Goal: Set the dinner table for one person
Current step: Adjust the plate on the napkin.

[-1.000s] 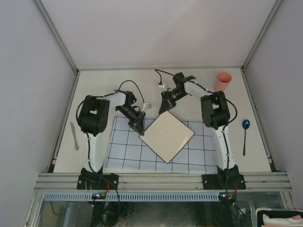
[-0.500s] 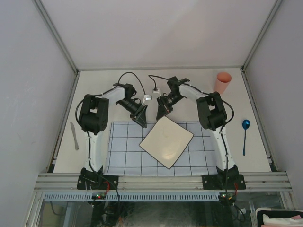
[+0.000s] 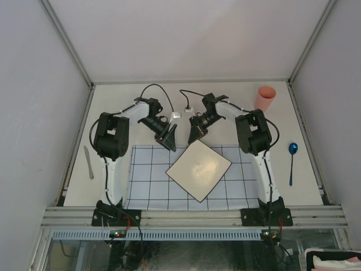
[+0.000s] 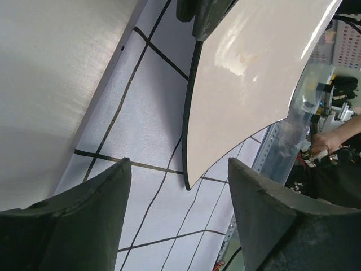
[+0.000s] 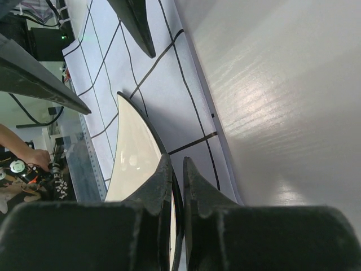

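Pale walls boxed in the large flat off-white rectangular tabletop [image 3: 115, 96], where placing the plate looked to be the step in hand. The glossy cream square plate [image 3: 198, 169], dark-rimmed, lay cornerwise on a light-blue cloth with a dark grid [image 3: 149, 180]. Its far corner was pinched between the right jaws, closed tight on the rim. The left jaws stood wide apart, gripping nothing, just left of that corner and off the plate. Next, probably, the right jaws needed to part and lift clear without dragging the plate. A tall pink cup [image 3: 265, 97] and a shiny blue spoon [image 3: 291, 161] sat well right of the right jaws. A grey table knife [image 3: 88, 162] lay well left of the left jaws.
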